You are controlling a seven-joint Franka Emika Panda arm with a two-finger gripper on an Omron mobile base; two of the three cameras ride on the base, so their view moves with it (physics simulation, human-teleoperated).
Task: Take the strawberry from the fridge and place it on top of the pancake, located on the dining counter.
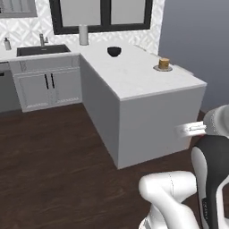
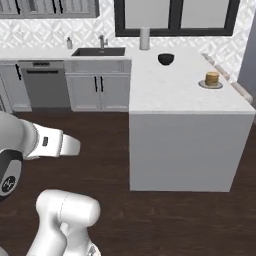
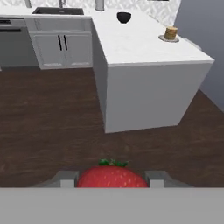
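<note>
Over on the left, against the wall, sit the dark sink [image 2: 98, 51] and the grey cabinets [image 2: 97, 90] with black handles, none of which matters to the job. Nearer me, the end effector [image 3: 111, 179] has its two fingers closed on the strawberry [image 3: 112, 176], which fills the gap between them, so I'd say the fetching is done and only the carrying and placing remain. Ahead stands the dining bench [image 2: 175, 90], its white marble top carrying a white roll [image 2: 144, 38] at the back and a black bowl [image 2: 166, 59] mid-way. Far right, near the edge, is the pancake [image 2: 212, 78] on its grey plate [image 2: 202, 84], well apart from the berry. The dark wood floor [image 2: 100, 150] between looks open; the bowl sits off the likely path.
</note>
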